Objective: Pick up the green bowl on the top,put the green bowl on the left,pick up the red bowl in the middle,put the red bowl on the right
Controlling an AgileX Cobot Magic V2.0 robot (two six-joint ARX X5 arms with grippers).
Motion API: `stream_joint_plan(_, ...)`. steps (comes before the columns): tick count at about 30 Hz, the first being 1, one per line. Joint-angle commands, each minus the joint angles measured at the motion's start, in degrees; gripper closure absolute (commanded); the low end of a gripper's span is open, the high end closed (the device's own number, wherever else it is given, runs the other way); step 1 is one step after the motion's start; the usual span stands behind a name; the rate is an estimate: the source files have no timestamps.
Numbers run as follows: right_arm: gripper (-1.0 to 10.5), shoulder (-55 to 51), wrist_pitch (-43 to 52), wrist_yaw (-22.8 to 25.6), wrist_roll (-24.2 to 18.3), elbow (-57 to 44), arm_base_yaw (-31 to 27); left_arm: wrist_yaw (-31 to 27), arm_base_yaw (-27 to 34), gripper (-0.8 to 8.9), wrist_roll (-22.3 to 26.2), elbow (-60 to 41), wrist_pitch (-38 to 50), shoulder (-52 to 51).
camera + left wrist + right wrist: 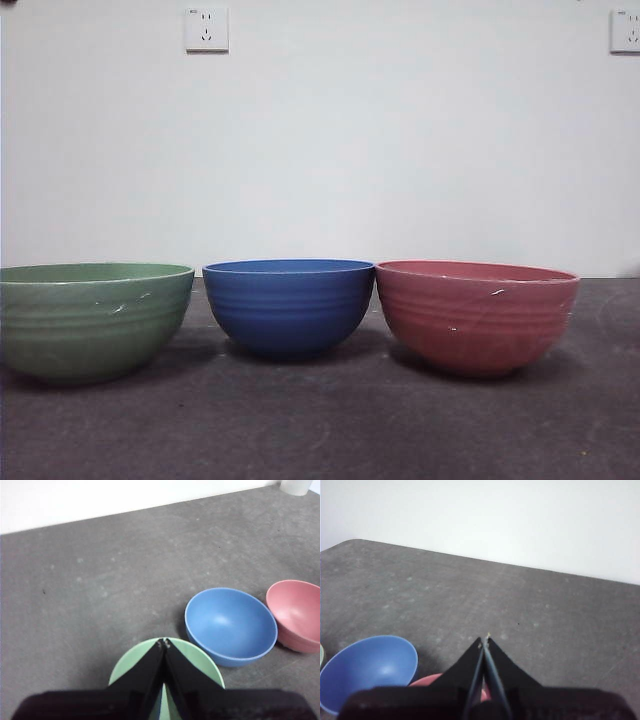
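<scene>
Three bowls stand in a row on the dark table in the front view: the green bowl (pixel 90 318) at the left, a blue bowl (pixel 288 305) in the middle, the red bowl (pixel 475 315) at the right. All stand upright. No arm shows in the front view. My left gripper (pixel 163 643) is shut and empty, raised above the green bowl (pixel 195 661); the blue bowl (pixel 230 625) and red bowl (pixel 296 614) lie beyond. My right gripper (pixel 484 640) is shut and empty, raised above the red bowl (pixel 427 681), mostly hidden by the jaws.
A white wall rises behind the table, with power sockets (pixel 206 29) high up. The blue bowl (pixel 367 670) shows beside the right gripper. A white object (pixel 299 486) stands at the table's far edge in the left wrist view.
</scene>
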Motion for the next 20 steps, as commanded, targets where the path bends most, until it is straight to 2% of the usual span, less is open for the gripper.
stream_joint_plan(1,9.6,-5.38,1.77,1.42,2.08,-5.25,0.02,-0.11,0.0,8.21,-2.16,-6.69,4.66,-4.35)
stream_joint_plan(9,9.4,-7.8,-0.35,8.83,2.49,-6.1,0.02,0.04,-0.02,8.18,-2.43,-8.68,2.36,-5.68)
stream_joint_plan(20,9.4,-7.76,-0.35,8.85,2.49,-6.1,0.02,0.04,-0.09,8.18,-2.43,-8.72,1.29,-5.7)
